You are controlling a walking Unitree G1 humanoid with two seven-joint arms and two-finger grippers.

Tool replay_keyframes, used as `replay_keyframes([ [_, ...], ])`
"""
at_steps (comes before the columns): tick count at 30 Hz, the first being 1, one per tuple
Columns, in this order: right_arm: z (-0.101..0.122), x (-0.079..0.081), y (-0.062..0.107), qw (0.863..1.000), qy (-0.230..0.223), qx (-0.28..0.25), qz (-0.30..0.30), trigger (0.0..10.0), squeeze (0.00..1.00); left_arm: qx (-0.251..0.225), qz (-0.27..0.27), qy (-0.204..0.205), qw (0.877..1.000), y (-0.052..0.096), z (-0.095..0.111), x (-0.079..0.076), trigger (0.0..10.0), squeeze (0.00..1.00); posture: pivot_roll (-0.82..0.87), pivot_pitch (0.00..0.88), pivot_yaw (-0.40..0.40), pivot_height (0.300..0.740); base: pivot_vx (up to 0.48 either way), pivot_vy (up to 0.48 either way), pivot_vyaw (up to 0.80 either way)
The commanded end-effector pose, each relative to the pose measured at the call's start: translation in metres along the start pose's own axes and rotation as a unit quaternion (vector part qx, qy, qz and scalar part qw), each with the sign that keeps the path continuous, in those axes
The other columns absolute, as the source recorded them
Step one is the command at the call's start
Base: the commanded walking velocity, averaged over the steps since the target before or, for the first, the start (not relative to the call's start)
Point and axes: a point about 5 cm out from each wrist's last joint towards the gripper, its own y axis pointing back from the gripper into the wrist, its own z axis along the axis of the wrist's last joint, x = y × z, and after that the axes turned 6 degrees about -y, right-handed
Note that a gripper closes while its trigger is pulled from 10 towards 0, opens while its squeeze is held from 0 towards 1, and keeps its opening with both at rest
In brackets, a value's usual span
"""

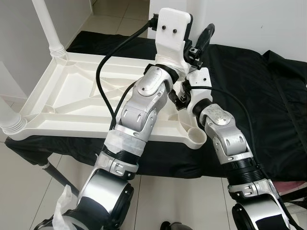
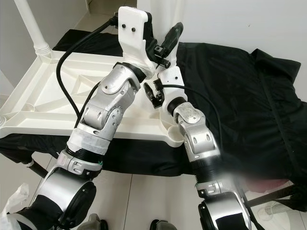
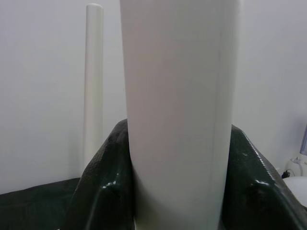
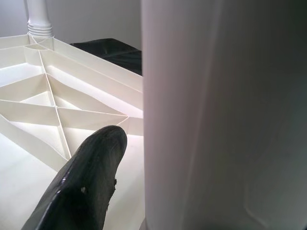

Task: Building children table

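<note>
On the counter (image 1: 268, 110), draped in black cloth, the white tabletop (image 1: 72, 103) lies upside down with its ribbed underside facing up, set toward the counter's left side and front edge. We see two legs already standing in their corner sockets: one leg at the far left corner (image 1: 48, 24) and another leg at the near left corner (image 1: 9, 117). The socket at the near right corner (image 1: 196, 136) is open and waiting for a leg.

We have both arms raised over the tabletop's far right corner, where a third leg (image 3: 180, 115) stands upright. Our left tool (image 3: 180, 201) is clenched around a fourth, loose leg, one black finger pressed to each side of it. Our right tool (image 4: 144, 158) is up close to the same leg; one black finger (image 4: 86, 182) lies just beside it, but we cannot tell whether this tool is grasping or released.

We judge the build a little past halfway: two legs seated, the third standing at the far right corner, its seating hidden behind our arms. The near right socket would still need its leg, and the table would then need turning upright.
</note>
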Motion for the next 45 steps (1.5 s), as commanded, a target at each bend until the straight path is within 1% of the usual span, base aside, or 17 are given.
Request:
replay_keyframes([
  [1,0.006,-0.002,0.0,1.0,0.0,-0.014,-0.002,10.0,0.0,-0.012,-0.01,-0.003,1.0,-0.002,0.005,-0.007,10.0,0.0,0.01,0.098,-0.064,0.74,0.0,0.0,0.0],
  [3,0.006,-0.002,0.0,1.0,-0.003,-0.016,-0.002,10.0,0.0,-0.012,-0.009,-0.004,1.0,-0.002,0.005,-0.007,10.0,0.0,0.01,0.099,-0.063,0.74,0.0,0.0,0.0],
  [5,0.006,-0.003,0.001,1.0,-0.002,-0.015,-0.003,3.8,0.0,-0.012,-0.01,-0.003,1.0,-0.002,0.005,-0.008,10.0,0.0,0.01,0.1,-0.064,0.74,0.0,0.0,0.0],
  [9,0.007,-0.003,0.001,1.0,-0.001,-0.018,-0.001,3.5,0.0,-0.011,-0.01,-0.004,1.0,-0.001,0.004,-0.008,10.0,0.0,0.01,0.101,-0.064,0.74,0.0,0.0,0.0],
  [10,0.007,-0.003,0.001,1.0,-0.004,-0.018,-0.003,0.0,0.0,-0.009,-0.01,-0.005,1.0,-0.001,0.004,-0.008,10.0,0.0,0.01,0.102,-0.064,0.74,0.0,0.0,0.0],
  [17,0.004,-0.003,0.002,1.0,-0.024,-0.014,-0.006,0.0,0.0,-0.009,-0.018,-0.006,1.0,0.0,0.003,-0.01,10.0,0.0,0.02,0.103,-0.065,0.74,0.0,0.0,0.0],
  [18,0.003,-0.005,0.002,0.999,-0.035,-0.01,-0.019,0.0,0.0,-0.01,-0.021,0.005,1.0,0.0,0.003,-0.01,10.0,0.88,0.02,0.104,-0.065,0.74,0.0,0.0,0.0],
  [19,0.002,-0.005,0.002,0.999,-0.042,-0.011,-0.026,10.0,0.0,-0.012,-0.025,0.015,0.999,0.001,0.004,-0.01,10.0,1.0,0.02,0.103,-0.065,0.74,0.0,0.0,0.0],
  [23,0.002,-0.007,0.002,0.998,-0.057,-0.013,-0.039,10.0,0.0,-0.014,-0.035,0.017,0.999,0.002,0.004,-0.01,10.0,1.0,0.02,0.104,-0.066,0.74,0.0,0.0,0.0],
  [25,0.003,-0.009,0.002,0.996,-0.071,-0.014,-0.05,10.0,0.0,-0.014,-0.052,-0.004,0.999,0.004,0.006,-0.013,10.0,1.0,0.02,0.104,-0.066,0.74,0.0,0.0,0.0],
  [26,0.003,-0.01,0.002,0.996,-0.075,-0.015,-0.054,10.0,0.0,-0.013,-0.056,-0.007,0.998,0.004,0.006,-0.013,10.0,0.0,0.02,0.104,-0.067,0.74,0.0,0.0,0.0],
  [29,0.002,-0.011,0.003,0.995,-0.078,-0.015,-0.058,10.0,0.0,-0.023,-0.059,0.013,0.998,0.006,0.009,-0.012,10.0,0.0,0.02,0.104,-0.068,0.74,0.0,0.0,0.0],
  [30,0.001,-0.015,0.003,0.993,-0.091,-0.014,-0.075,10.0,0.0,-0.05,-0.058,0.072,0.994,0.012,0.018,-0.003,10.0,0.0,0.02,0.102,-0.067,0.74,0.0,0.0,0.0],
  [34,0.001,-0.023,0.005,0.988,-0.109,-0.02,-0.105,10.0,0.0,-0.073,-0.041,0.114,0.99,0.022,0.026,0.016,10.0,0.0,0.02,0.1,-0.07,0.74,0.0,0.0,0.0],
  [37,0.0,-0.027,0.005,0.985,-0.123,-0.023,-0.121,10.0,0.0,-0.073,-0.026,0.116,0.99,0.027,0.025,0.026,10.0,0.0,0.03,0.1,-0.072,0.74,0.0,0.0,0.0],
  [43,0.0,-0.036,0.009,0.978,-0.125,-0.036,-0.165,10.0,0.0,-0.029,0.027,0.092,0.995,0.047,0.008,0.048,10.0,0.0,0.03,0.103,-0.076,0.74,0.0,0.0,0.0],
  [45,0.0,-0.036,0.009,0.978,-0.125,-0.036,-0.165,10.0,0.0,-0.029,0.027,0.092,0.995,0.047,0.008,0.048,10.0,0.0,0.03,0.103,-0.076,0.74,0.0,0.0,0.0],
])
